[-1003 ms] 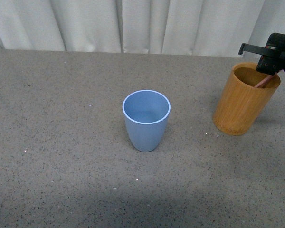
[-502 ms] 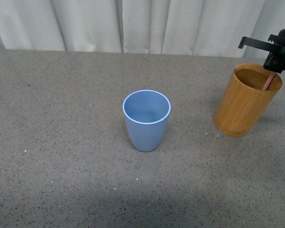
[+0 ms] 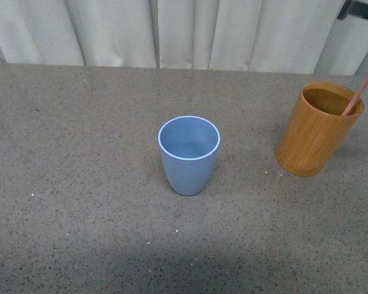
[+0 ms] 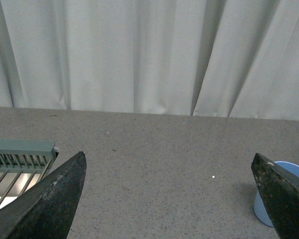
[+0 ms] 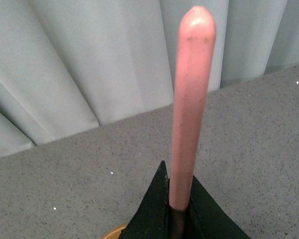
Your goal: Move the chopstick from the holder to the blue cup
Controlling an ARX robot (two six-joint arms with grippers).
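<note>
The light blue cup (image 3: 189, 153) stands upright in the middle of the grey table, with nothing in it. To its right stands the orange-brown holder (image 3: 318, 128). The pink chopstick (image 3: 360, 90) slants up out of the holder's mouth toward the right edge of the front view, its lower end still inside. My right gripper (image 5: 178, 196) is shut on the chopstick (image 5: 189, 99), whose rounded tip sticks out past the fingers; a sliver of the holder's rim (image 5: 113, 232) shows below. My left gripper (image 4: 168, 157) hangs open over bare table, the blue cup (image 4: 263, 211) behind one finger.
White curtains (image 3: 172, 30) hang along the table's far edge. A grey-green slatted grille (image 4: 20, 149) sits at the table's side in the left wrist view. A dark piece of the right arm (image 3: 360, 8) shows at the front view's upper right corner.
My right gripper has risen with the chopstick and mostly left the front view at the upper right. More of the stick now shows above the holder's rim.
</note>
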